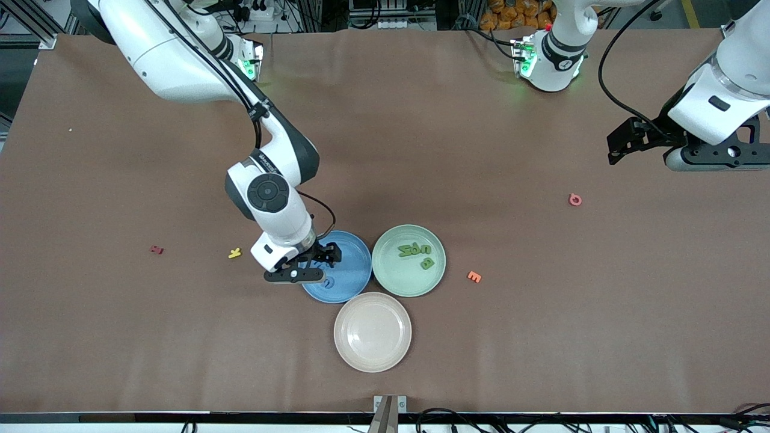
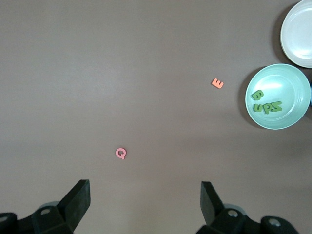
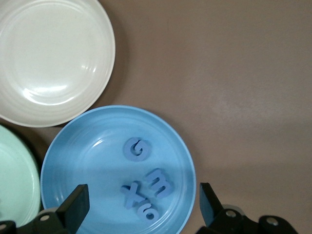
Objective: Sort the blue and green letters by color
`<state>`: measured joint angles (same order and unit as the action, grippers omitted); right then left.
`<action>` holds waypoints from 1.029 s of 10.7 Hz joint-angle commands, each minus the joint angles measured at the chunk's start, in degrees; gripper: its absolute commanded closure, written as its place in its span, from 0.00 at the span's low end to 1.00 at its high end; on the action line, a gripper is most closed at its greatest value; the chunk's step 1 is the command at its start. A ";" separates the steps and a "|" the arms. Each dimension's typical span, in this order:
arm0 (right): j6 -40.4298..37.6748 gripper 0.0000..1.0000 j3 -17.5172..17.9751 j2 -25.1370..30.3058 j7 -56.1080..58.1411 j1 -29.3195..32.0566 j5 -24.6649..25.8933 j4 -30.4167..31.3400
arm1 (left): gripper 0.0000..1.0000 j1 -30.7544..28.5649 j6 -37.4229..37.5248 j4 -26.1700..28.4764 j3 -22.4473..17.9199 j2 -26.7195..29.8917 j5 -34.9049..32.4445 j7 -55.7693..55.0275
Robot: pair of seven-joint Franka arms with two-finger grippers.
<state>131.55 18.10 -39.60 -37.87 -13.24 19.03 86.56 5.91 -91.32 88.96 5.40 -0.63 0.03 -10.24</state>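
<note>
Several blue letters lie together in the blue plate: a G, an E, an X and a small g. My right gripper hangs open just over that plate, with nothing between its fingers. Several green letters lie in the green plate beside it, and they show in the left wrist view too. My left gripper waits open and empty, raised over the bare table at the left arm's end.
An empty cream plate sits nearer the front camera than the two coloured plates. Loose letters lie on the brown table: an orange one, a pink one, a yellow one and a red one.
</note>
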 commanded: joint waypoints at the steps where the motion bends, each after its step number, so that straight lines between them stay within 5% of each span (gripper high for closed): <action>1: -0.68 0.00 -1.48 -0.21 8.30 3.56 0.92 -1.48 | 0.00 -0.28 1.06 -0.99 0.05 -0.16 0.32 1.36; 11: -0.15 0.00 -5.53 -0.56 31.35 23.24 0.66 -1.40 | 0.00 -1.43 1.06 -1.16 -0.31 -0.07 0.41 1.62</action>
<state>131.36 12.43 -39.75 -10.95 5.92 19.16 86.00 4.99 -91.29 88.92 5.06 -0.63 0.03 -10.23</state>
